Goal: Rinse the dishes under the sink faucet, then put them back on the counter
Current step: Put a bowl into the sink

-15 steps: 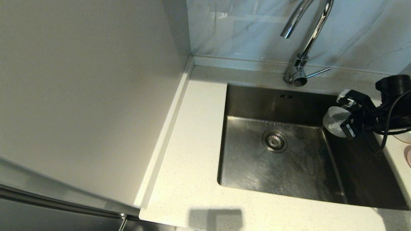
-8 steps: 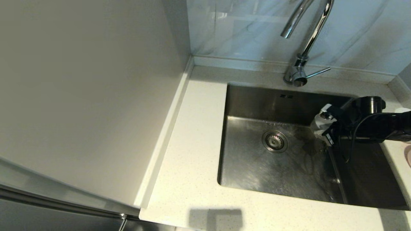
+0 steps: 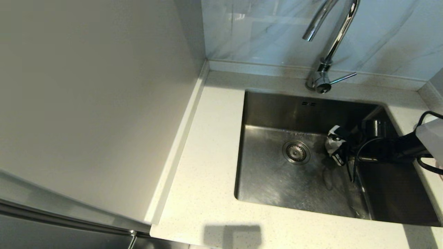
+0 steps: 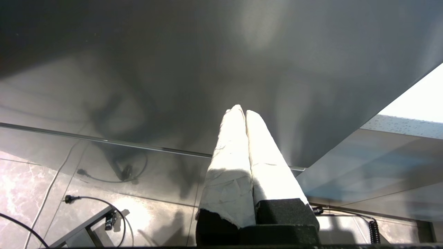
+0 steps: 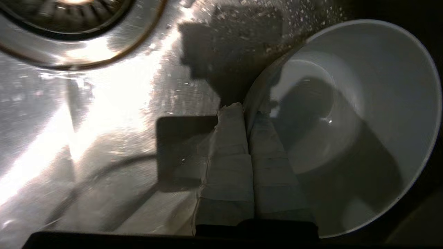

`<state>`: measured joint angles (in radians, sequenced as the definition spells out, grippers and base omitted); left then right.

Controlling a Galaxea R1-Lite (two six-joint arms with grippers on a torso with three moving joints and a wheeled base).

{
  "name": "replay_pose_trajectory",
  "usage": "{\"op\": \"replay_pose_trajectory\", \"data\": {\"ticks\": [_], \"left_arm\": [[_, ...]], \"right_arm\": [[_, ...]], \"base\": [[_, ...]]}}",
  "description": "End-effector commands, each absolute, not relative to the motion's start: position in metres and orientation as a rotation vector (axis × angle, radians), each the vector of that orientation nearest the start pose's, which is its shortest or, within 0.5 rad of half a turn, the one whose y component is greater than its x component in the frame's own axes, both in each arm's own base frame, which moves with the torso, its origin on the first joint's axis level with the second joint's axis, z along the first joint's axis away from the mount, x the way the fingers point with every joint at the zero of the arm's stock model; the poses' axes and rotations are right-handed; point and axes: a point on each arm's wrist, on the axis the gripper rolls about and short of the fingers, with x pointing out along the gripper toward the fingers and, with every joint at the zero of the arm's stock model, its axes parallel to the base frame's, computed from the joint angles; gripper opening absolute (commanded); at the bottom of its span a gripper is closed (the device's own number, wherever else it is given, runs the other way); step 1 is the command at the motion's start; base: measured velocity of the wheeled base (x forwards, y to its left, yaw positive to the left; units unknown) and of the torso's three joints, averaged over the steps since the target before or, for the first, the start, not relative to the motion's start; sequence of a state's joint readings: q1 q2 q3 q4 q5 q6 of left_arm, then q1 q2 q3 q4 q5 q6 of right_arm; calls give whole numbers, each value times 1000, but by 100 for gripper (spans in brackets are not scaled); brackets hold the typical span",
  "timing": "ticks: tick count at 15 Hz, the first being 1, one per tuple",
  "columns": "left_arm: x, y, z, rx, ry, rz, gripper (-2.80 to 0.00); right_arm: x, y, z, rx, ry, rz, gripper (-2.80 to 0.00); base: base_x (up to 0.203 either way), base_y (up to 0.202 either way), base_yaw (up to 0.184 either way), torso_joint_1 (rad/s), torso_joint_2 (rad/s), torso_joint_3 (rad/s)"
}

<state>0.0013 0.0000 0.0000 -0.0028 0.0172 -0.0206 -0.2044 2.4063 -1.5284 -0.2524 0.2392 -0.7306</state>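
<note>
My right gripper (image 3: pixel 334 146) reaches low into the sink (image 3: pixel 277 180) from the right, just right of the round drain (image 3: pixel 296 152). In the right wrist view this gripper (image 5: pixel 246 111) is shut on the rim of the pale grey bowl (image 5: pixel 363 114), which is tipped on edge close above the steel floor. In the head view the arm hides most of the bowl. The chrome faucet (image 3: pixel 333 38) arches above the basin's back, its side lever (image 3: pixel 343 78) pointing right; I see no stream of water. My left gripper (image 4: pixel 242 112) is parked low by a cabinet front, shut and empty.
The speckled counter (image 3: pixel 207 145) runs left of and in front of the sink, with a raised rim against the beige wall panel (image 3: pixel 86 97). A pink sliver (image 3: pixel 441 168) shows at the right edge. Overflow slots (image 3: pixel 308 103) mark the basin's back wall.
My right arm has carried the bowl from the sink's right rim down and leftward into the basin, ending near the drain. The left arm has not moved.
</note>
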Motion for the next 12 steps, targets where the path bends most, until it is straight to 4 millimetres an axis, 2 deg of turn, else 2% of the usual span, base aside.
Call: {"op": "replay_pose_trajectory", "data": {"ticks": [1,2,5,7,9,12], "left_arm": [[-23,0,76,-22,-6,20,-280],[-23,0,76,-22,-6,20,-280],[-23,0,76,-22,-6,20,-280],[-23,0,76,-22,-6,20,-280],[-23,0,76,-22,-6,20,-280],[-23,0,76,-22,-6,20,-280]], "right_arm": [[473,-90,43,-581,570,243,-280],[475,-91,45,-581,553,233,0],[476,-91,58,-588,517,219,0],[472,-91,80,-597,479,204,0],[460,-90,111,-589,438,182,0],[429,-88,173,-501,343,117,0]], "base": [[0,0,0,0,0,0],[0,0,0,0,0,0],[0,0,0,0,0,0],[0,0,0,0,0,0],[0,0,0,0,0,0],[0,0,0,0,0,0]]}}
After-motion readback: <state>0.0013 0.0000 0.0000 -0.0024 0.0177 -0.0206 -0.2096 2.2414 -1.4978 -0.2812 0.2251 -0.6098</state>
